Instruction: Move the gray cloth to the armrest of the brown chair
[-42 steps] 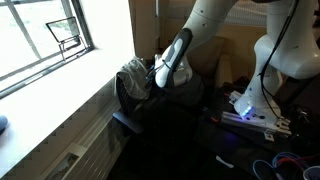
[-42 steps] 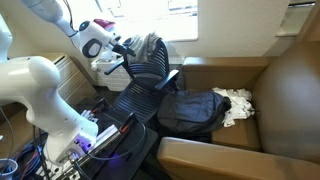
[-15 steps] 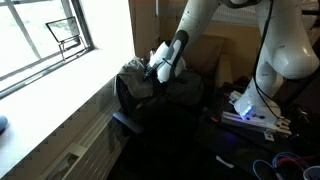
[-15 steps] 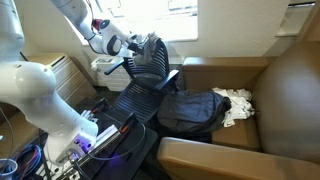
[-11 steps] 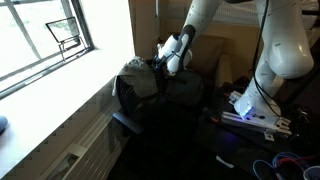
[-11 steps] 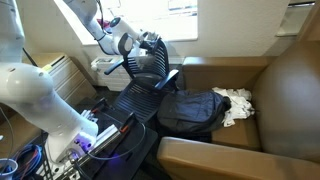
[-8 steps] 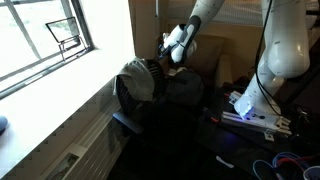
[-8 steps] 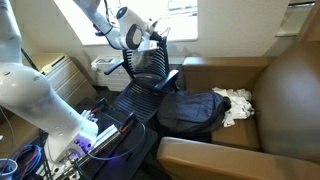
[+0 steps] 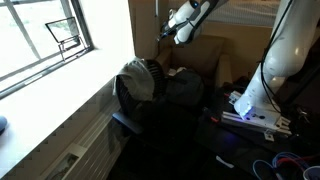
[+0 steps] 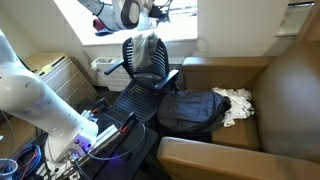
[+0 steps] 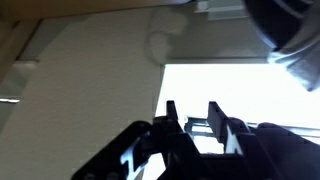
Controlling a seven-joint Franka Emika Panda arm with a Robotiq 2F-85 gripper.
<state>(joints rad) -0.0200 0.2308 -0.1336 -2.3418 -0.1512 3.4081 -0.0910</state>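
1. Gray cloth (image 10: 145, 48) hangs draped over the top of the backrest of the black office chair (image 10: 135, 98). In both exterior views it covers the upper part of that backrest in loose folds.
2. The pincer (image 9: 168, 25) hangs in the air above the office chair's backrest, well apart from the cloth. It touches neither the cloth nor the chair.
3. In the wrist view the pincer (image 11: 193, 120) shows two dark fingers (image 11: 172, 113) standing apart. Bright light fills the gap between them, so the pincer is open and holds nothing.
4. A blurred gray shape fills the upper corner of the wrist view. I cannot tell whether it is the cloth.
5. A black backpack (image 10: 190, 112) lies just beside the office chair's seat, resting on the seat of the brown chair (image 10: 285, 85).
6. The brown chair's near armrest (image 10: 210, 155) runs along the side of the backpack, nearer the camera in the second exterior view. The gray cloth is well apart from this armrest.
7. A crumpled white cloth (image 10: 236, 102) sits on the far side of the backpack from the office chair, touching the backpack.
8. The robot's white base (image 9: 250, 105) stands near the office chair among cables.
9. A window (image 9: 45, 40) lies behind the office chair's backrest, its sill just beside the cloth.
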